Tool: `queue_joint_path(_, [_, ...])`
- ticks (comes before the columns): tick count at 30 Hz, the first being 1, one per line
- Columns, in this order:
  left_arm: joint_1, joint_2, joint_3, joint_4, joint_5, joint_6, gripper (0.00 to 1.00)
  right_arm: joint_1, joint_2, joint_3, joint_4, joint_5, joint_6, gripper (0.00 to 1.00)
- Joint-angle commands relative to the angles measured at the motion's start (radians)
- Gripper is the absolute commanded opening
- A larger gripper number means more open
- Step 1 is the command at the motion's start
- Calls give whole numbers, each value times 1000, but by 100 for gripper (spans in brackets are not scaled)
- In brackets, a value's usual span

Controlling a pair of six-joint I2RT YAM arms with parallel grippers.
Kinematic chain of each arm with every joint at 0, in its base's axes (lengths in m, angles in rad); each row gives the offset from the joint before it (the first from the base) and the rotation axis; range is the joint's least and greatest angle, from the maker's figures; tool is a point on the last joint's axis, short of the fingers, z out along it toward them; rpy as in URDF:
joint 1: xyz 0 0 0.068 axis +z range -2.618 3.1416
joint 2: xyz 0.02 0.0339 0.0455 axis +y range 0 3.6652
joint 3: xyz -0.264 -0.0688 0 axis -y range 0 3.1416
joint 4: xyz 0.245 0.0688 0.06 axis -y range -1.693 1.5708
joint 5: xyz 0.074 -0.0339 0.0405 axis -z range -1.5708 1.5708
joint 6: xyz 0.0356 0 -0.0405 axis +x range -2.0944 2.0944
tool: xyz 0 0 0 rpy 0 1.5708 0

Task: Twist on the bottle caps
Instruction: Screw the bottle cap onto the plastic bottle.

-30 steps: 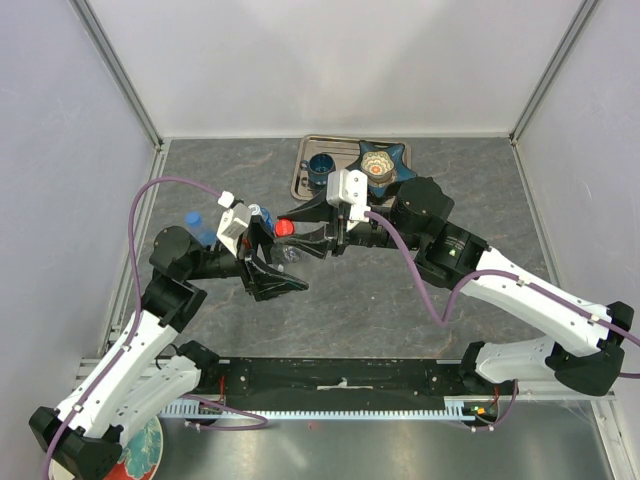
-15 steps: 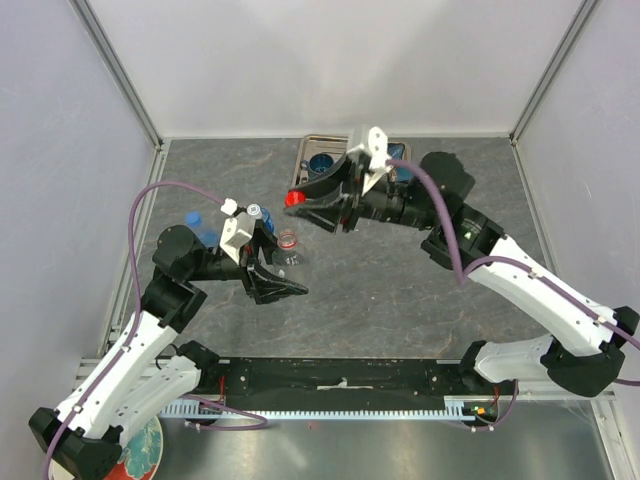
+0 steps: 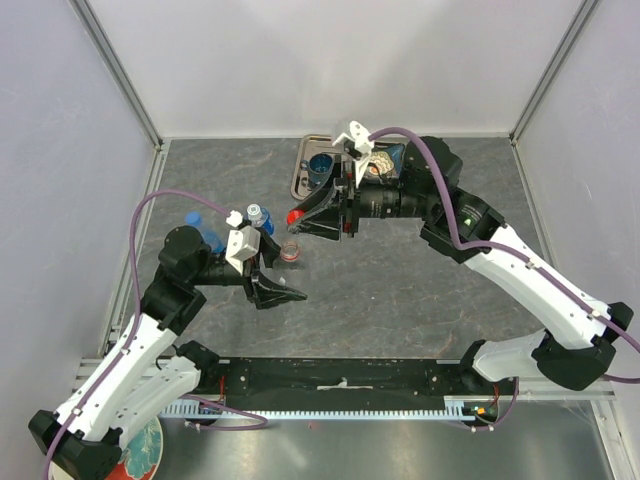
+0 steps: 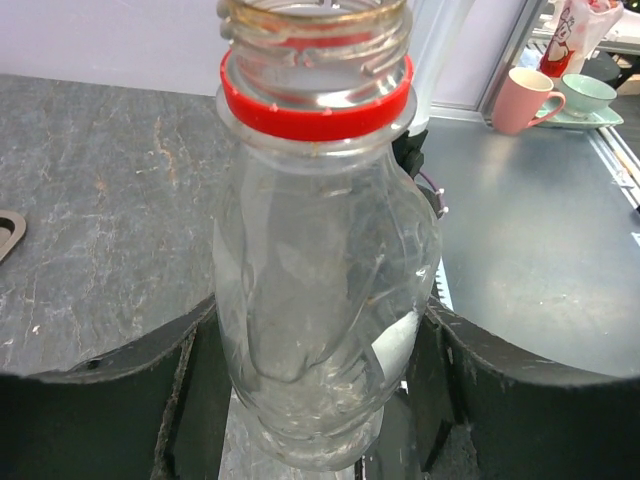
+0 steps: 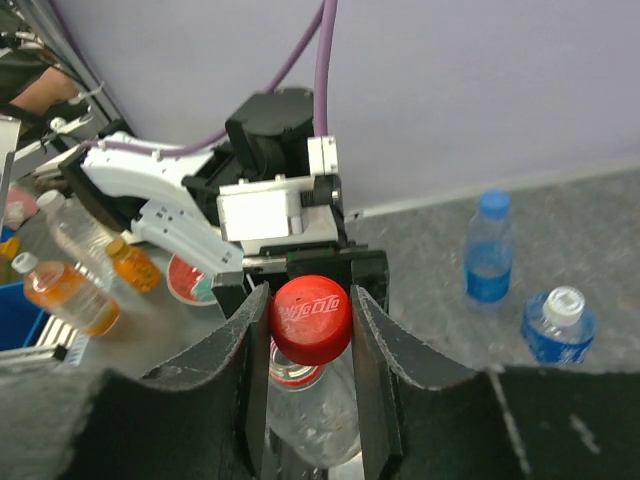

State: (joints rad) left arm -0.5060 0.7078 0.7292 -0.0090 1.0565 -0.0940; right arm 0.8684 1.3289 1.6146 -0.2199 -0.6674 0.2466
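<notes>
1. Bystanders: blue-capped bottle [image 3: 199,226] and white-capped bottle [image 3: 257,214] stand on the table [image 3: 420,290] close beside the left arm. A sideways swing of that arm could knock either one over.
2. Left jaws grasp the clear bottle [image 4: 325,300] low on its body. It is upright, with the mouth [image 4: 315,15] open and a red ring [image 4: 315,100] under the threads. The wall looks thin. My judgement is that it may buckle or spin in the grip once torque comes on, so the bottle would turn instead of the thread catching.
3. Right jaws are clenched on the red cap [image 5: 310,320], which is held over the mouth and not yet seated. Whether the cap is tilted cannot be told. An off-axis descent would cross-thread it or leave it riding on the rim. The pinch on the cap's sides is small, so the cap could slip and drop to the table.
</notes>
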Motion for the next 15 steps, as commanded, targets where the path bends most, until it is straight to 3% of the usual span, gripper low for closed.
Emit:
queue_joint_path(1, [4,-1,-8,-37,-1,92,2,-2,13,39,-104,-77,25,26])
queue_joint_path(15, [3,7,-42,4,0,83,2,38,13,-70,-70,-63,10,26])
